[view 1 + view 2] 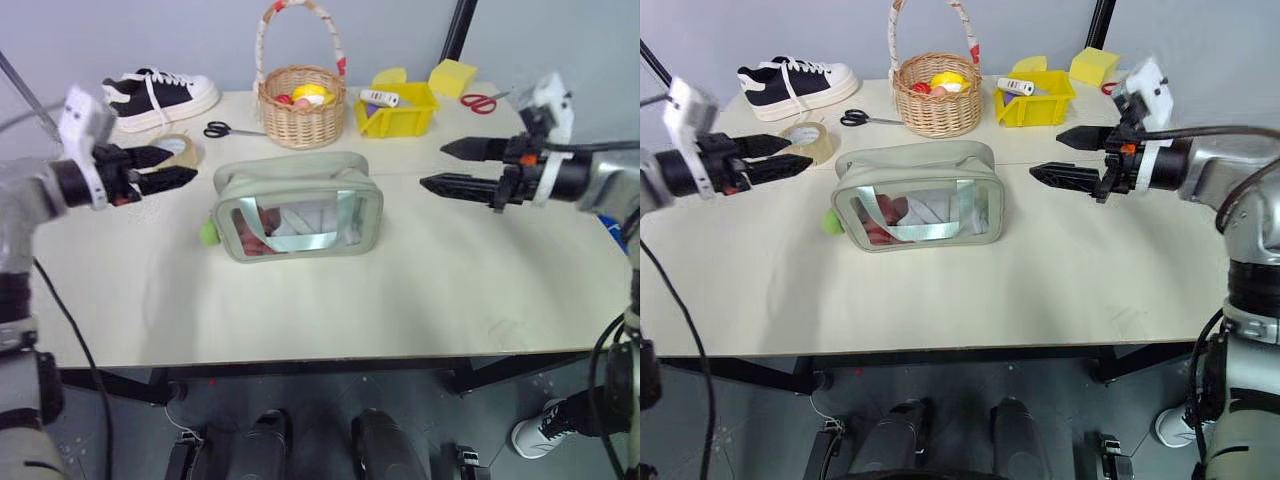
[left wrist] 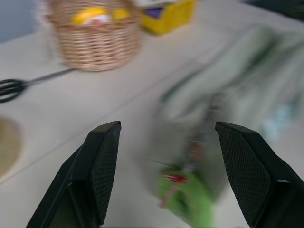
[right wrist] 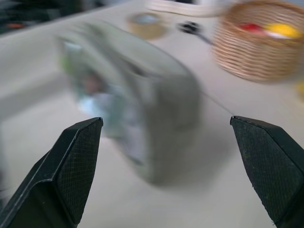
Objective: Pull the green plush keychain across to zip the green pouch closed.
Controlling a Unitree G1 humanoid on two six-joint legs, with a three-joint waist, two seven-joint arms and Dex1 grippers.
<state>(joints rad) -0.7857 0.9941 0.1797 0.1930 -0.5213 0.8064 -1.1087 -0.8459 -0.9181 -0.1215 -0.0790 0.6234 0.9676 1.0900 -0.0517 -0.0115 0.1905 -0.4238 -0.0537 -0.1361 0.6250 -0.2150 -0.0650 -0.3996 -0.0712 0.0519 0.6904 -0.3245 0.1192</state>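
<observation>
The green plush keychain (image 1: 208,232) lies below and ahead of the spread left claw (image 1: 178,167), at the near end of the green pouch (image 1: 297,206); the spread right claw (image 1: 440,167) is farther.

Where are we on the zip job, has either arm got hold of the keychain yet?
Nothing looks done yet. The green plush keychain lies on the table at the green pouch's left end, untouched. In hand: the left gripper and right gripper hover open on either side of the pouch, holding nothing. Left: grasp the keychain and pull it across the top. Whether the zipper is open, I cannot tell.
</observation>
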